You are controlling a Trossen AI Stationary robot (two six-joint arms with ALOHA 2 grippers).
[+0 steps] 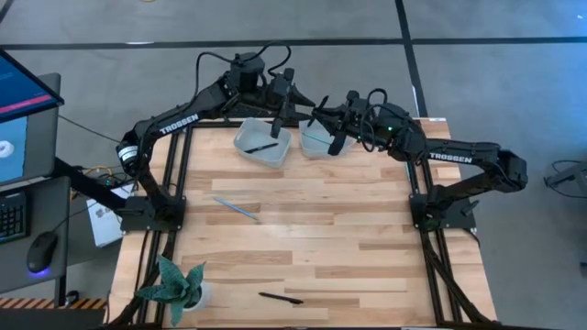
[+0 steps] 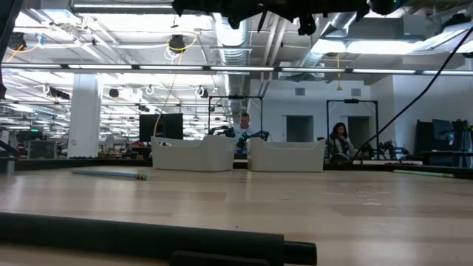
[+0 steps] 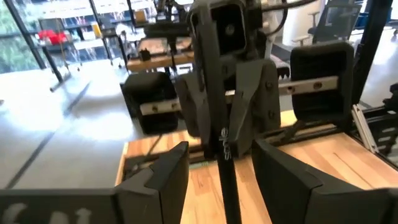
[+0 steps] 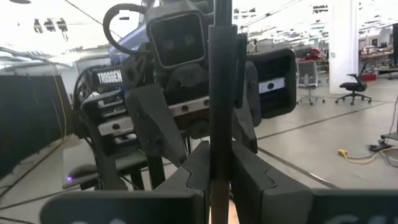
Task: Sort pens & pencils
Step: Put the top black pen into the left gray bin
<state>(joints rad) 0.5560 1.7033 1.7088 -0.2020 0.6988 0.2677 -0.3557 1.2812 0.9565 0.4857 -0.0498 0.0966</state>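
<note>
While both arms meet above the far edge of the tabletop [image 1: 367, 238], the right gripper [image 4: 212, 171] pinches a black stick [image 4: 221, 93] upright between closed fingers; the left gripper [image 3: 221, 165] faces it from the other side with its fingers spread apart — the same stick passes between them untouched. Two pale bins sit at the far edge: the left bin [image 1: 263, 142] holds one black stick [image 1: 262, 147]; the right bin [image 1: 317, 142] lies under the grippers. A teal-blue stick [image 1: 236, 208] rests left of the tabletop's centre; another black stick [image 1: 281, 297] lies near the near edge, beside a small plant [image 1: 174, 284] at the near left corner.
</note>
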